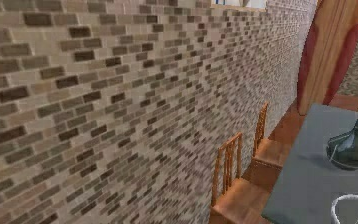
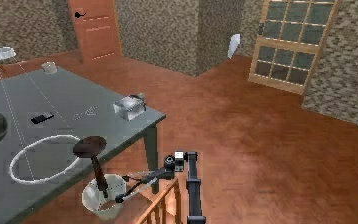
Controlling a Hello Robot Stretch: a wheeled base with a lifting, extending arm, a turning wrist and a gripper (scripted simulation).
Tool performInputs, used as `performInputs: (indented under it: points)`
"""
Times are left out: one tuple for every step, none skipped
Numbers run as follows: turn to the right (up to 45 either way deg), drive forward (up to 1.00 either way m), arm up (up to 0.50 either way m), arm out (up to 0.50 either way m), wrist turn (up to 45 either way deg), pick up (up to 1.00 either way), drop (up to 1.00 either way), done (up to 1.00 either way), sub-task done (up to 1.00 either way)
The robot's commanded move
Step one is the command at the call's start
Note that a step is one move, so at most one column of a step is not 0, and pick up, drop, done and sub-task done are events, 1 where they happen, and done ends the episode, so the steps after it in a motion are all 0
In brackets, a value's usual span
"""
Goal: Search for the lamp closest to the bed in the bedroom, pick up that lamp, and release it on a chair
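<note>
Arm side view | hand [image 2: 119, 189] by lamp [image 2: 91, 148], table [image 2: 87, 90] edge | grasp: cannot tell | floor [image 2: 267, 140] open

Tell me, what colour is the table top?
Dark grey table, best seen in the arm side view.

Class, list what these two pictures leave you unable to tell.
Arm side view: whether the gripper holds the lamp; the two overlap by the chair.
Arm side view: small things on the table, too small to name.
Forward view: the dark vessel, cut by the right edge.
</note>
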Motion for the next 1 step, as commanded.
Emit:
performInputs:
  points:
    - [0.0, 0.00, 0.00, 0.00, 0.0, 0.00, 1.00, 0.00, 0.00]
